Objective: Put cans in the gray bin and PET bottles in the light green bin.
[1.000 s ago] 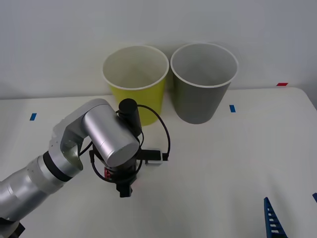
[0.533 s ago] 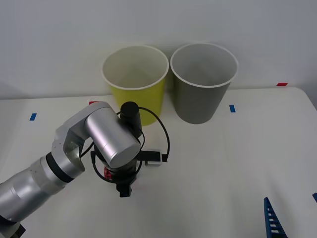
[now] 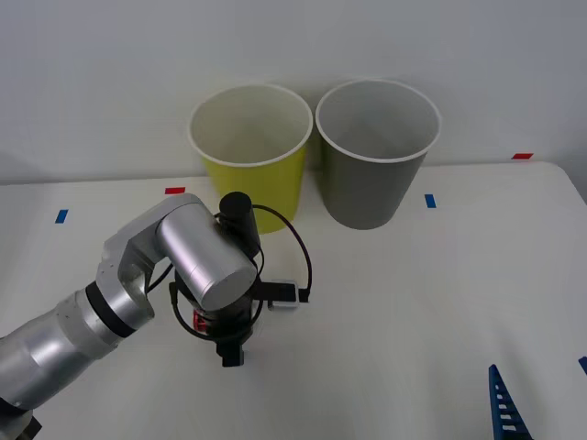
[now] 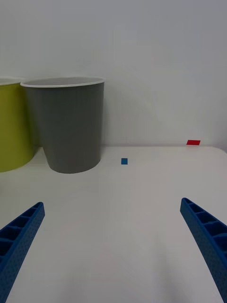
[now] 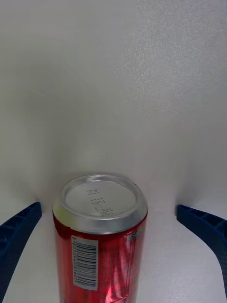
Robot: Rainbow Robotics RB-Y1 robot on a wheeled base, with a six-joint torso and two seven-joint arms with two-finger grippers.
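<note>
The red can (image 5: 99, 236) sits on the white table with a silver end toward the left wrist camera. It lies between the spread blue fingers (image 5: 19, 227) of my left gripper (image 5: 109, 210), which is open and not touching it. In the front view my left wrist points down over the can (image 3: 200, 322), of which a red sliver shows. The light green bin (image 3: 257, 174) and the gray bin (image 3: 374, 174) stand side by side at the back. My right gripper (image 4: 111, 208) is open and empty, low at the near right, facing the gray bin (image 4: 71, 128). No PET bottles are in view.
Small blue tape marks (image 3: 60, 216) (image 3: 430, 200) and red ones (image 3: 174, 191) (image 3: 522, 156) lie flat on the table. A wall rises right behind the bins. The table's right edge (image 3: 576, 188) runs near the right arm.
My left arm has shifted slightly lower over the can, uncovering a red tape mark behind it. The can, the bins and the right gripper have not moved.
</note>
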